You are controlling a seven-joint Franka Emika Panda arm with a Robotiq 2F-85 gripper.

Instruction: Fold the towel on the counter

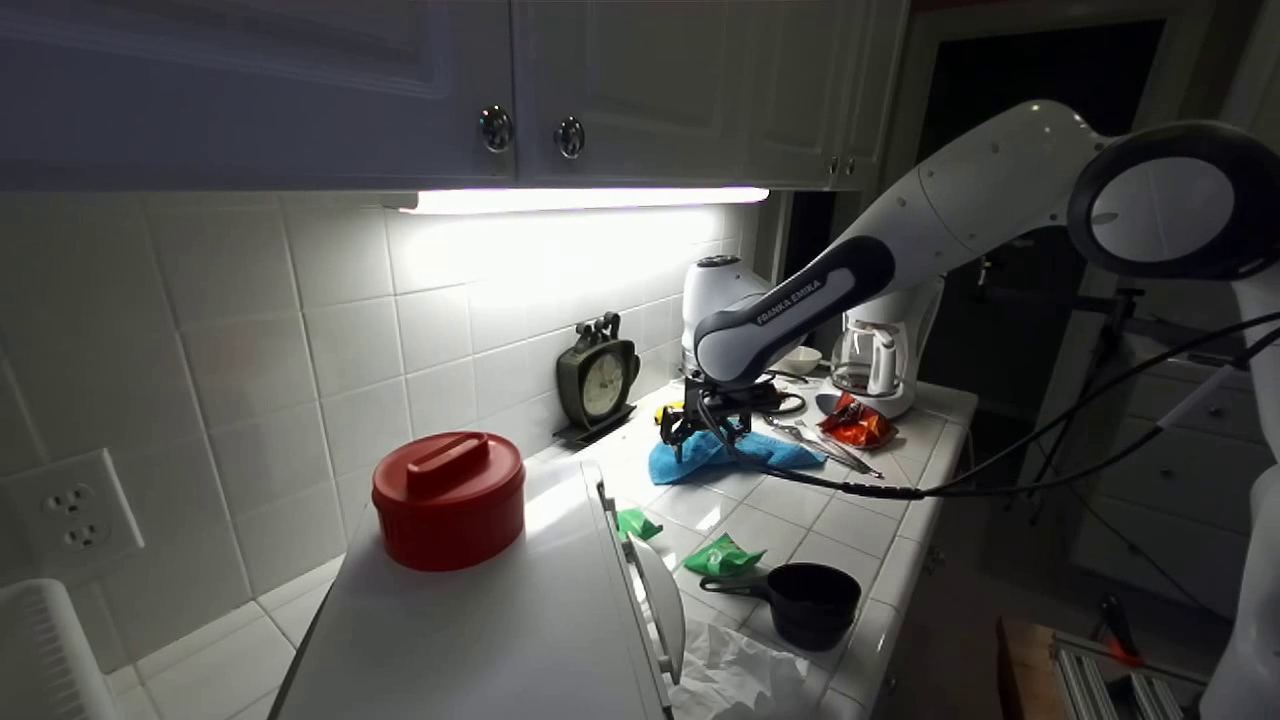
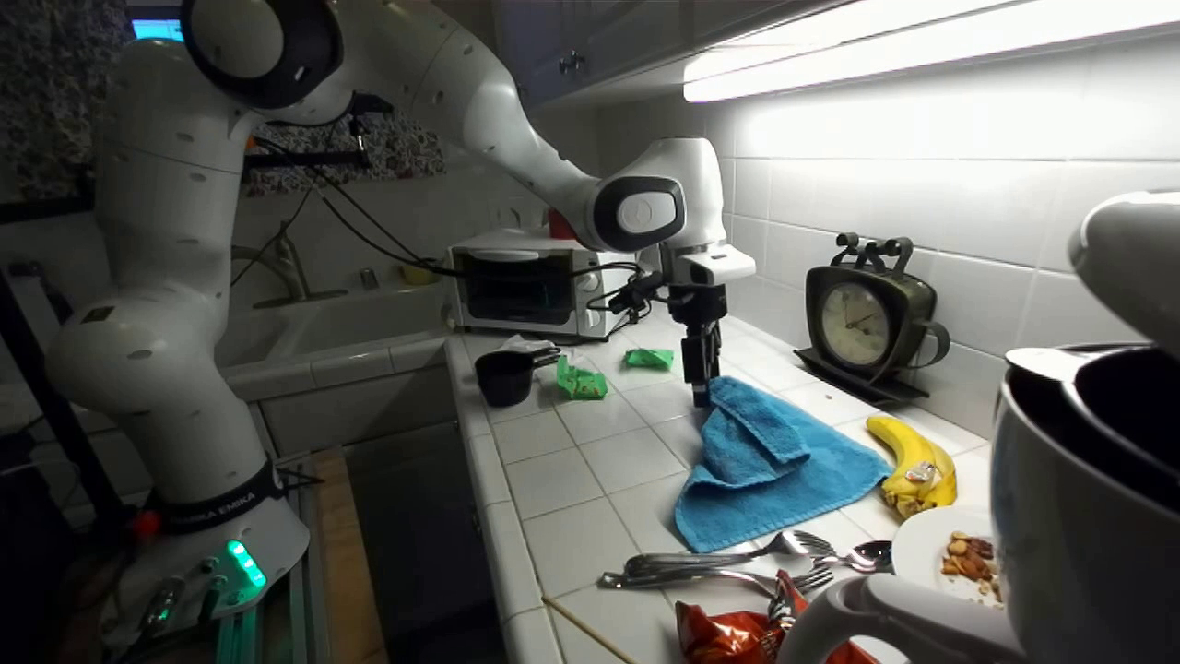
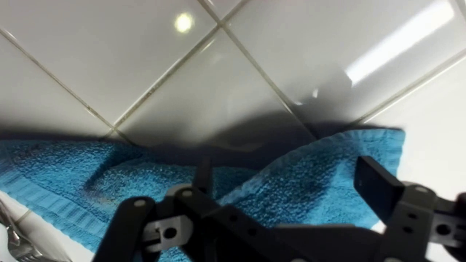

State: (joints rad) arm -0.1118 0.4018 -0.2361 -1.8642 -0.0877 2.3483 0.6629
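Some towel (image 3: 273,196) probably behind gripper (image 3: 285,169)

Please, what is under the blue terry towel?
The white tiled counter shows around the partly folded blue terry towel. What lies directly beneath is covered, so I cannot tell whether anything else is there.

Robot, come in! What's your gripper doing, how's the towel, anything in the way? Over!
Gripper open, nothing gripped. Blue towel on counter, partly folded over itself. Banana, cutlery close by, possibly in the way.
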